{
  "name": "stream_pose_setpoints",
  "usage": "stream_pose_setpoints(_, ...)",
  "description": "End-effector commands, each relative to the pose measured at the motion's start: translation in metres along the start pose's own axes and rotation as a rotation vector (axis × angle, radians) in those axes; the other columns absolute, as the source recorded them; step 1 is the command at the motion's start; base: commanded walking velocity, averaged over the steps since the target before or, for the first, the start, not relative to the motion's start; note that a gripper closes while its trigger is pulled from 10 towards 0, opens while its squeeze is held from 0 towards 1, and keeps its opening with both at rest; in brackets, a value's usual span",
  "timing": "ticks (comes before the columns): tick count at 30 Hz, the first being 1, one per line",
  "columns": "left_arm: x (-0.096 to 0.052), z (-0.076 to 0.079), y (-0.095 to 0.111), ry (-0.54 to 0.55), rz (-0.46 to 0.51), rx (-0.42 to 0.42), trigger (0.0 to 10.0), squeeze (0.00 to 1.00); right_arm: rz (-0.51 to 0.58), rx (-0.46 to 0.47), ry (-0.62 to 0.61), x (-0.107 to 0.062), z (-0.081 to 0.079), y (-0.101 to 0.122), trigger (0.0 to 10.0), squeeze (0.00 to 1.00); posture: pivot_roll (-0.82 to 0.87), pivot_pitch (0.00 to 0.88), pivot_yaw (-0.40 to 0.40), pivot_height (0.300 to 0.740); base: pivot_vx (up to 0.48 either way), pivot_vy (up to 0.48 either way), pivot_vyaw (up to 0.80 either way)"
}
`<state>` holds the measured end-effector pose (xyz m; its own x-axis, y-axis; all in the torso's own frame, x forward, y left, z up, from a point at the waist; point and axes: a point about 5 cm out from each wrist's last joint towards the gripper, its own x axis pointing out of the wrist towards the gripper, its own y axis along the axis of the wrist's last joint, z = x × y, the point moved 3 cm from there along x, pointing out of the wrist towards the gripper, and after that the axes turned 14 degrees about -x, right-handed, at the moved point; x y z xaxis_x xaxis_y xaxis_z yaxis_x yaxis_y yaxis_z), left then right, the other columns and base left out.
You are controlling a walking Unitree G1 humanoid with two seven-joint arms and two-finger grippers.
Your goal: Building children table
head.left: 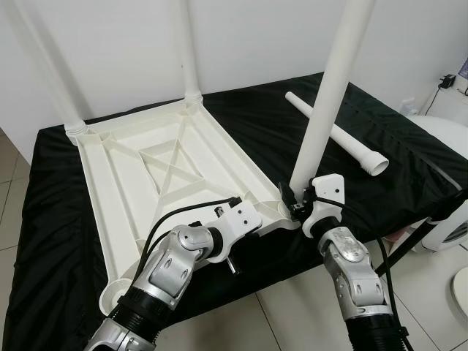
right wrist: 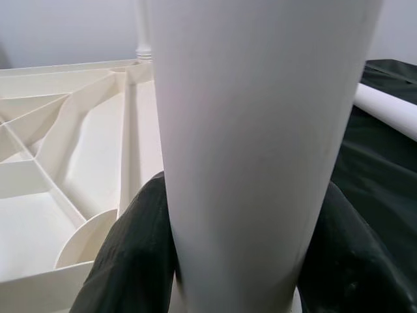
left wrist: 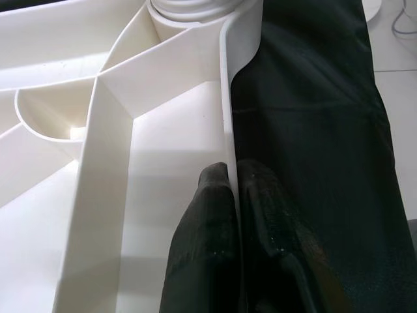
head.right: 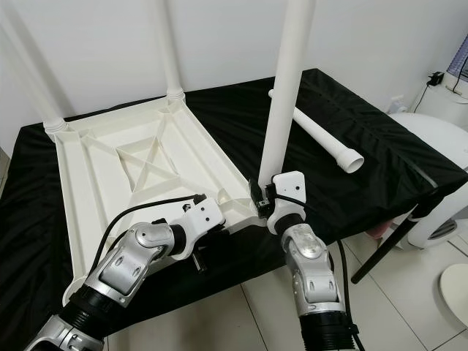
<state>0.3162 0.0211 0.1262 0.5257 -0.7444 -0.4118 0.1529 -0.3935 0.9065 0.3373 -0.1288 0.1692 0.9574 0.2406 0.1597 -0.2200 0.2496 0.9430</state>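
Tabletop (head.left: pixel 168 164): white, upside down on black cloth (head.left: pixel 380 146)
Left gripper (left wrist: pixel 233 195): clamped on tabletop rim
Right gripper (right wrist: pixel 244 248): clamped on upright leg (head.left: pixel 333 88)
Spare leg (head.left: pixel 336 134): lying on cloth
Room: white wall (head.left: pixel 256 36), tiled floor (head.left: pixel 285 314)

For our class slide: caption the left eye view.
Right gripper clamps an upright leg at the upturned tabletop; left gripper pinches its rim.
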Motion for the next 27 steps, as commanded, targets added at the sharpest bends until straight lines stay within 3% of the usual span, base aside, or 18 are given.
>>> stream_pose_setpoints(1, 0.0, -0.015, -0.004, 0.139, -0.001, 0.012, 10.0, 0.0, 0.038, 0.053, -0.008, 0.002, -0.009, 0.013, 10.0, 0.0, -0.15, 0.066, 0.061, 0.74, 0.0, 0.0, 0.0)
stream_pose_setpoints(7, -0.001, -0.014, -0.006, 0.141, -0.004, 0.008, 10.0, 0.0, -0.034, 0.063, -0.148, 0.002, -0.009, 0.011, 10.0, 0.0, -0.15, 0.061, 0.061, 0.74, 0.0, 0.0, 0.0)
stream_pose_setpoints(14, -0.003, -0.015, -0.008, 0.144, -0.01, 0.008, 10.0, 0.0, -0.064, 0.077, -0.196, 0.0, -0.014, 0.01, 10.0, 0.0, -0.14, 0.055, 0.054, 0.74, 0.0, 0.0, 0.0)
stream_pose_setpoints(15, -0.004, -0.016, -0.008, 0.147, -0.011, 0.007, 10.0, 0.0, -0.062, 0.085, -0.185, -0.001, -0.017, 0.01, 10.0, 1.0, -0.13, 0.052, 0.053, 0.74, 0.0, 0.0, 0.0)
stream_pose_setpoints(27, -0.004, -0.017, -0.008, 0.154, -0.009, 0.006, 10.0, 0.0, -0.027, 0.086, -0.139, -0.001, -0.016, 0.014, 10.0, 1.0, -0.14, 0.039, 0.047, 0.74, 0.0, 0.0, 0.0)
